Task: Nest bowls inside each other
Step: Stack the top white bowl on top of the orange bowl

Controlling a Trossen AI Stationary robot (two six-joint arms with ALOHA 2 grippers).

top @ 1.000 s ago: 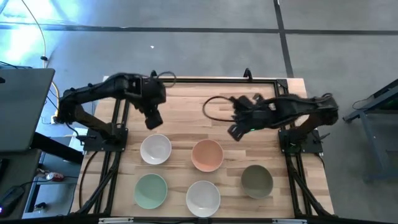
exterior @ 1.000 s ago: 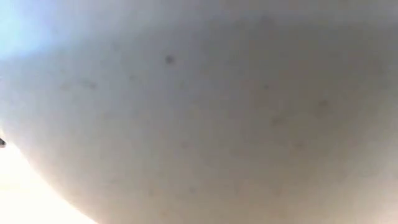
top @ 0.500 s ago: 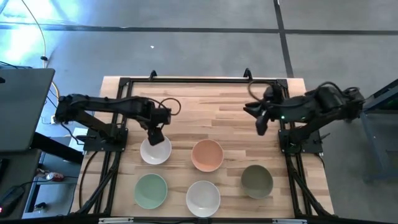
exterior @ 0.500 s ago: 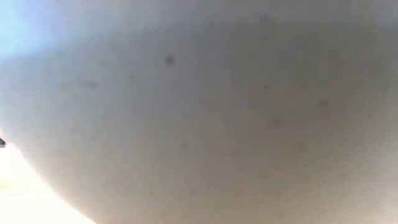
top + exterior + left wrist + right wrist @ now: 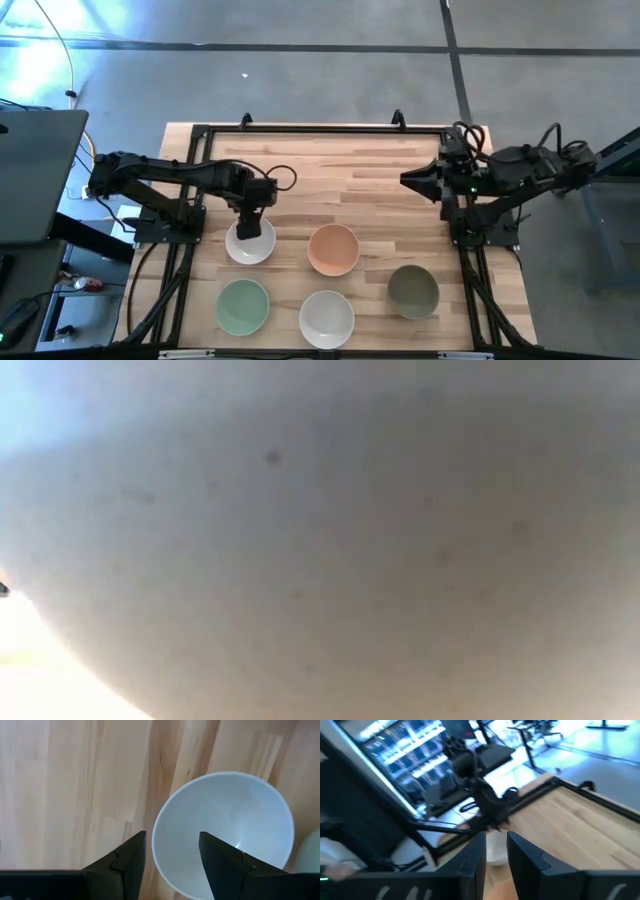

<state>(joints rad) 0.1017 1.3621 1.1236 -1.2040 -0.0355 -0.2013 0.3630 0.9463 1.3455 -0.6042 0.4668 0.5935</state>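
Right under the left end effector [image 5: 249, 229] sits a white bowl [image 5: 250, 243] on the wooden table [image 5: 350, 180]. From the left wrist view, the two dark fingers [image 5: 127, 857] are spread apart, one on each side of the near rim of that white bowl [image 5: 225, 830], and they do not pinch it. Next to this end effector, toward the middle of the table, is the peach-orange bowl [image 5: 333, 250]. Nearer the front edge, below the left end effector, is the pale mint green bowl [image 5: 243, 306], and beside that one is another white bowl [image 5: 327, 318]. The olive grey-green bowl [image 5: 413, 290] sits farther off, on the right arm's side. All five bowls stand apart, none inside another. The right end effector [image 5: 412, 180] is up over the back right part of the table, far from the bowls, with its fingers [image 5: 475, 852] a little apart and holding nothing. The low view is filled by one pale, blurry surface.
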